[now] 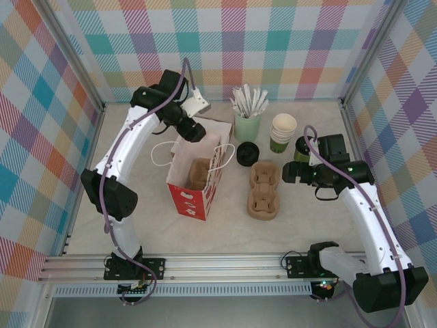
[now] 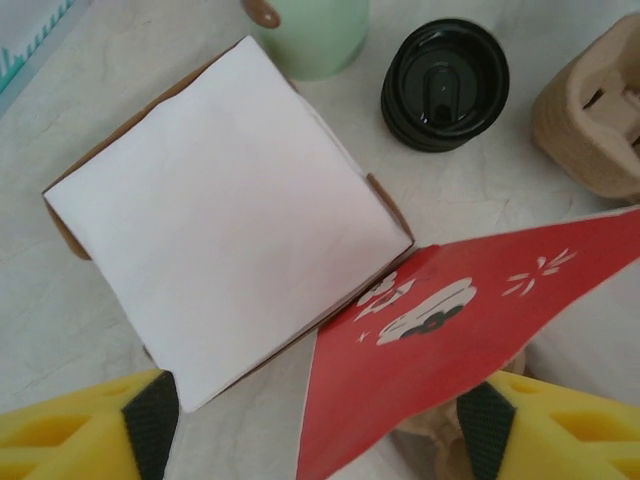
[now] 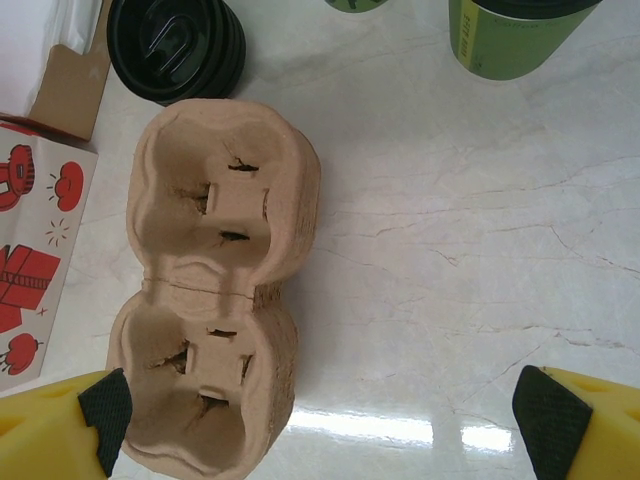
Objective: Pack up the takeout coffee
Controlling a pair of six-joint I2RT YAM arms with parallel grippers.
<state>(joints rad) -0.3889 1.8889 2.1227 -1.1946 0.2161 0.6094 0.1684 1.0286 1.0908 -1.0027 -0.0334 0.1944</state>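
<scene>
The takeout coffee (image 1: 302,146), a dark-green cup under a black lid, stands at the back right, partly hidden by my right arm; the right wrist view catches its lower part (image 3: 515,35) at the top edge. My right gripper (image 1: 295,171) (image 3: 325,420) is open just right of a two-cup cardboard carrier (image 1: 264,188) (image 3: 215,290), holding nothing, with the coffee beyond it. A red paper bag (image 1: 194,181) (image 2: 450,310) stands open in the middle, another carrier (image 1: 200,174) inside it. My left gripper (image 1: 194,131) (image 2: 320,430) hovers open over the bag's far rim, the red panel between its jaws.
A stack of white napkins (image 2: 230,210) in a brown holder lies behind the bag. Black lids (image 1: 247,154) (image 2: 445,85) (image 3: 178,45) sit beside it. A mint cup of white sticks (image 1: 248,123) and a stack of lidless green cups (image 1: 283,131) stand at the back. Checked walls enclose the table.
</scene>
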